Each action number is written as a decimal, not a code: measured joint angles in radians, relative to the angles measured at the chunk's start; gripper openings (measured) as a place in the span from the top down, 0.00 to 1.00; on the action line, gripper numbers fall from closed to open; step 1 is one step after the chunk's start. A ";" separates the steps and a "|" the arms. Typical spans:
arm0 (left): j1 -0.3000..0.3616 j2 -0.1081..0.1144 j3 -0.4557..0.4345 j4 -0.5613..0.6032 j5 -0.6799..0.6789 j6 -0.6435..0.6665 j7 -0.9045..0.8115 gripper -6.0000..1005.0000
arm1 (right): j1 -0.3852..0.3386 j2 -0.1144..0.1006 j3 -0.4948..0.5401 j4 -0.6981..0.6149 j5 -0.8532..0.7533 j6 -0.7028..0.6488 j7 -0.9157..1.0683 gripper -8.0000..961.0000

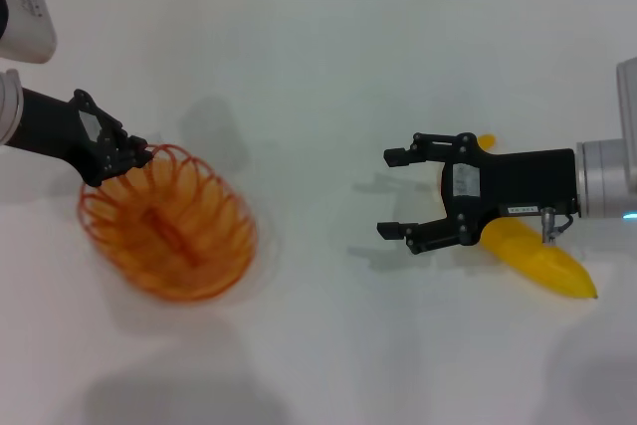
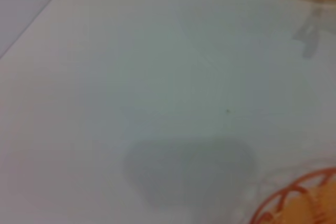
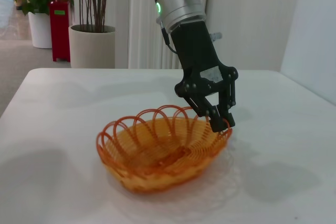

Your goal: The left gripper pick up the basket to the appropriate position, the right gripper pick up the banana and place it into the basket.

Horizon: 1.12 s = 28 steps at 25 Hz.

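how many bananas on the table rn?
1. The banana lies on the table at the robot's right, partly hidden under the open right gripper. The basket, held at its rim by the left gripper, holds none.

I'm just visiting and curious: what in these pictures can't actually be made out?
- The banana: in the head view its middle is hidden under the right end effector; the left wrist view's edge cuts off all but a yellow scrap.
- The basket: only a blurred corner shows in the left wrist view.
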 joint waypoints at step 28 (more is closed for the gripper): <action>0.012 0.000 -0.011 0.061 -0.042 0.092 -0.091 0.95 | -0.010 -0.002 0.000 0.000 0.000 -0.002 0.000 0.07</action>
